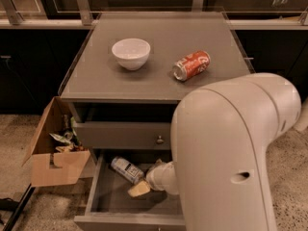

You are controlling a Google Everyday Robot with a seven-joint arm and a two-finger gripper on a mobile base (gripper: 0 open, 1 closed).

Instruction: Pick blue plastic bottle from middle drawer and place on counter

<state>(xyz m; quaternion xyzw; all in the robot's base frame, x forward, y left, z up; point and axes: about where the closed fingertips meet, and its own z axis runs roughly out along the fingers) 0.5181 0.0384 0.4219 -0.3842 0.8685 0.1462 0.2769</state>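
Gripper [141,187] (half hidden by arm [226,148]) hangs beside bottle [126,170] in middle drawer [113,199].
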